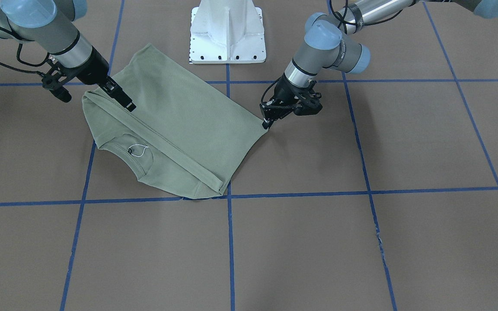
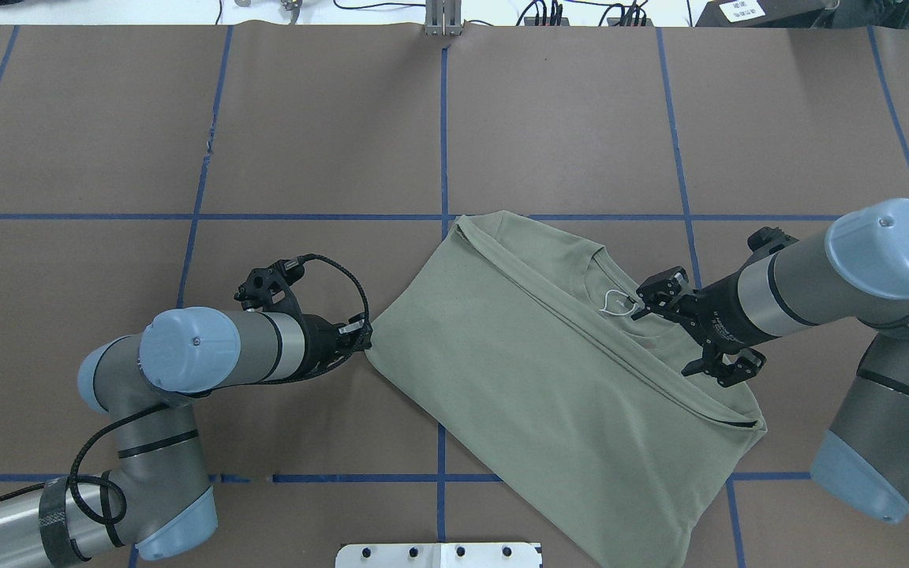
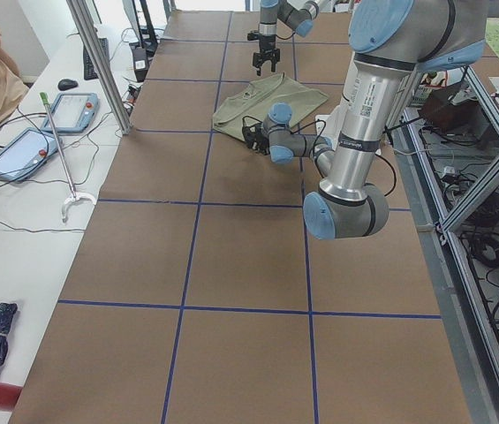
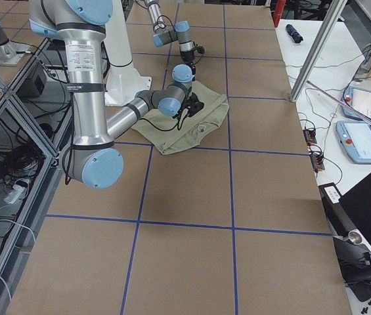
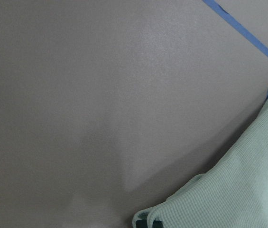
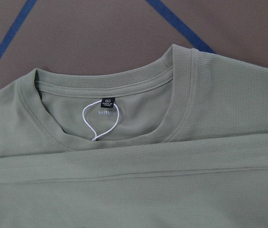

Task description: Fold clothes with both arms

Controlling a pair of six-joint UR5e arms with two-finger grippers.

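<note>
1. Half-folded shirt (image 1: 180, 116) lies flat on the surface (image 1: 361, 242), hem doubled up to the collar.
2. Left end effector (image 1: 267, 124) looks clenched on 1 corner, probably keeping it taut.
3. Right end effector (image 1: 128, 103) sits at the fold; it's open and empty.

- shirt (image 6: 171, 190): matt, fine-textured knit cloth; ribbed collar (image 6: 181, 104)
- table (image 1: 318, 250): matt brown paper-like cover, slightly creased; blue tape lines (image 1: 230, 242)
- arms (image 2: 778, 292): satin silver metal, smooth light-blue plastic caps (image 2: 190, 351)
- pedestal (image 1: 227, 39): glossy white painted metal
</note>
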